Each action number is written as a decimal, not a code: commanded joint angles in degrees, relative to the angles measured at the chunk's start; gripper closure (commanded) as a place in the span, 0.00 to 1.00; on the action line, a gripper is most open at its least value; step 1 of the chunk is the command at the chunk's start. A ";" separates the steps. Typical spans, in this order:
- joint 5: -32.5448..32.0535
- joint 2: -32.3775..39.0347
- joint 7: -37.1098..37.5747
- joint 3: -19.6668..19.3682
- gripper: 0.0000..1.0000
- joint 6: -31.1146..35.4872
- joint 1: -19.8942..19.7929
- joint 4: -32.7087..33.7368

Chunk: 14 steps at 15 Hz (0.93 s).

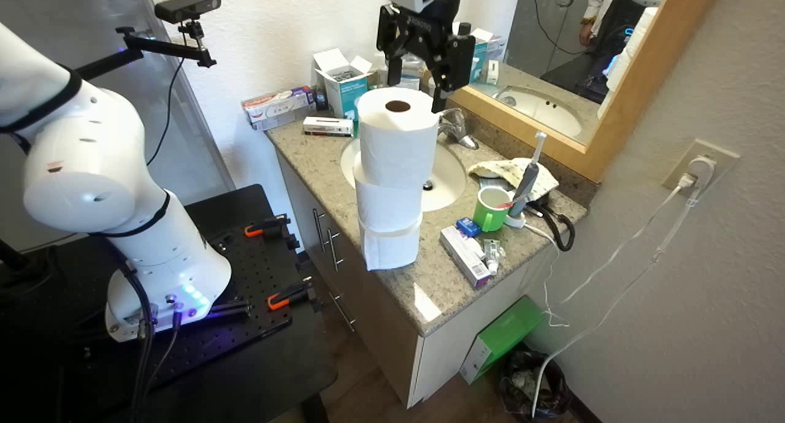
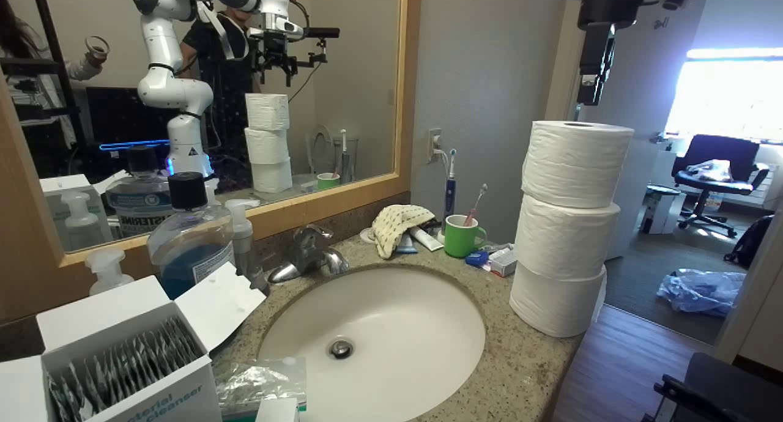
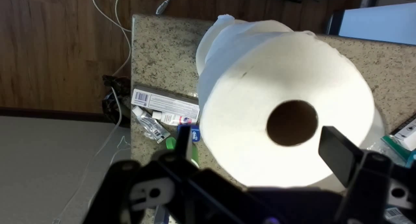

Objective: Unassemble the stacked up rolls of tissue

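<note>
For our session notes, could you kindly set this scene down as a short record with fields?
stack: three white tissue rolls, one atop another, on the countertop beside the sink
top of stack: top roll, hollow core facing up
tool: gripper, open, above the top roll and apart from it, holding nothing
nearby: green mug with a toothbrush in it
progress: unstacking not yet done

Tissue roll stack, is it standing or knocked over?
Standing: in both exterior views, three tissue rolls sit one atop another on the counter.
</note>
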 commanded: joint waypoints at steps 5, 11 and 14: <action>1.09 -0.81 -1.74 -0.05 0.00 1.32 -1.83 -2.08; 2.19 -0.23 -1.84 0.58 0.00 1.38 -1.15 -2.41; 2.98 -0.04 -1.90 0.52 0.00 1.45 -1.32 -2.76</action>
